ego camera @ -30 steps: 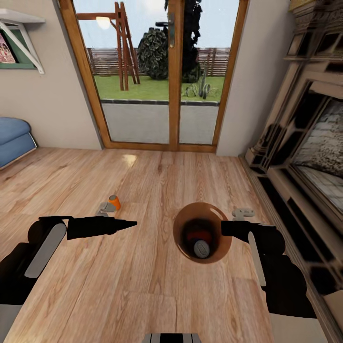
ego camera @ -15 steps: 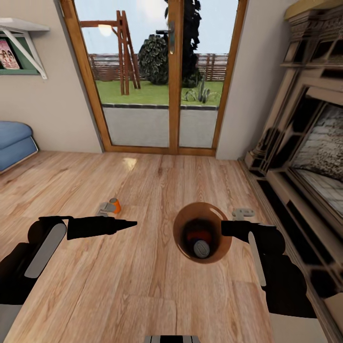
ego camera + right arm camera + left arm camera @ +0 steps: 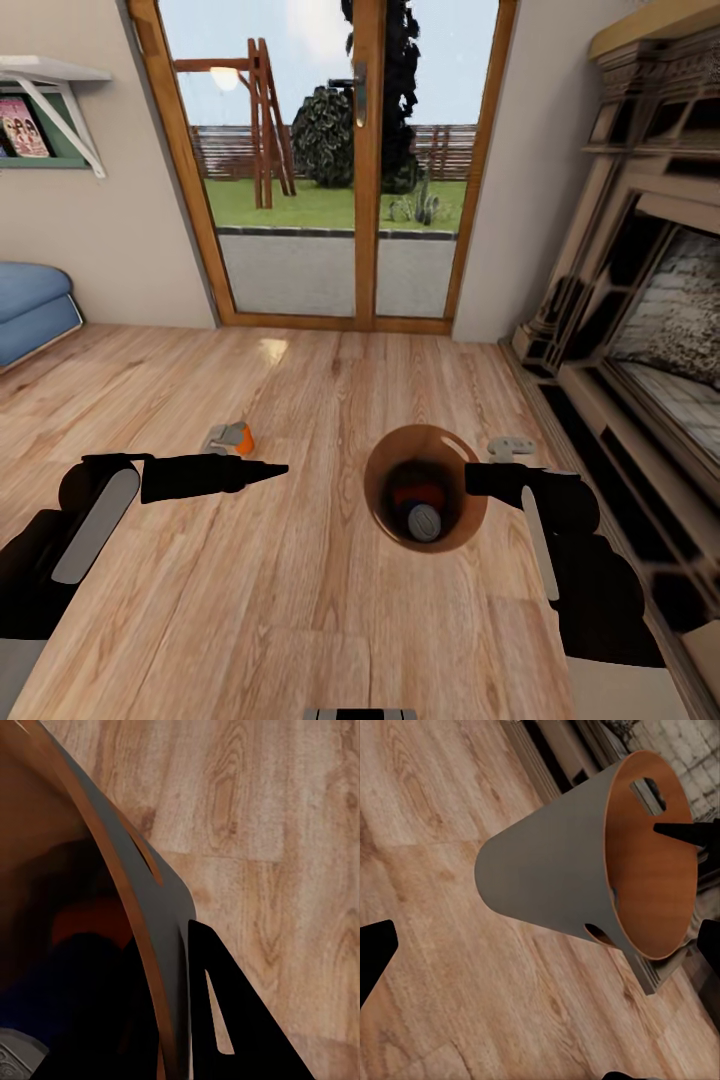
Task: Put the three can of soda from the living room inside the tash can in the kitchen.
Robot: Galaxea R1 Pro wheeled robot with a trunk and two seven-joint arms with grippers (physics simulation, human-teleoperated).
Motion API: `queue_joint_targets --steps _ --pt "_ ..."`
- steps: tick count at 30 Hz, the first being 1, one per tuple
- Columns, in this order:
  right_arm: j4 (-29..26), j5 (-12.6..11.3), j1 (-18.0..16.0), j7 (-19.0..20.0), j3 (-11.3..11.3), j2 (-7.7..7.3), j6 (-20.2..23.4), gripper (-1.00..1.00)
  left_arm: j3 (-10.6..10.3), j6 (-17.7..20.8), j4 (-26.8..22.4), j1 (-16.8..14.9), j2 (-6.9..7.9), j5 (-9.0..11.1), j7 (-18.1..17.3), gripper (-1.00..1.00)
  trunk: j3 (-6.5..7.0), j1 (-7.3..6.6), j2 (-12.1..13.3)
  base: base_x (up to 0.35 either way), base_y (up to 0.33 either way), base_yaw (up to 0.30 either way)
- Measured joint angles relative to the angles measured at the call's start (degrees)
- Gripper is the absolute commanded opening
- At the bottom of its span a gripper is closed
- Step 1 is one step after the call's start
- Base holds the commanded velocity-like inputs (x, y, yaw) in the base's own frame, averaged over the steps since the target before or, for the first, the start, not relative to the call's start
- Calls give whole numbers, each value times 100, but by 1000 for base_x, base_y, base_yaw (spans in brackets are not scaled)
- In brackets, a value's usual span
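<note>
1. The small round brown bin [image 3: 425, 486] hangs at the right, over the light wood plank floor [image 3: 330, 400], its rim clamped by the right gripper [image 3: 472, 480]; one black finger [image 3: 225, 1020] lies against the outside of the wall and the other sits inside.
2. Inside the bin lie a dark blue soda can with a grey metal top [image 3: 424, 522] and, just beyond it, an orange soda can [image 3: 416, 496]; the two touch at the dark bottom.
3. A second orange soda can [image 3: 238, 437] stands upright on the floor at the left, well apart from the bin, just beyond the left gripper [image 3: 275, 468].
4. The left gripper is empty, its black fingertips spread wide at the edges of the left wrist view.
5. The left wrist view shows the bin's grey tapering outer wall [image 3: 547, 877] and an oval handle hole; the right wrist view shows the shadowed cans.
6. Far ahead stand wood-framed glass doors [image 3: 350, 170]; a brick fireplace [image 3: 660, 330] at right; a blue sofa [image 3: 35, 305] at left.
</note>
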Motion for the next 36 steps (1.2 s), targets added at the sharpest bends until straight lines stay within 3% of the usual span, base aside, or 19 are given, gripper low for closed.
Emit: queue_joint_targets --steps 36 --pt "0 -4 0 0 1 9 0 -100 -7 0 -8 2 5 -1 0 100 327 0 0 0 0 0"
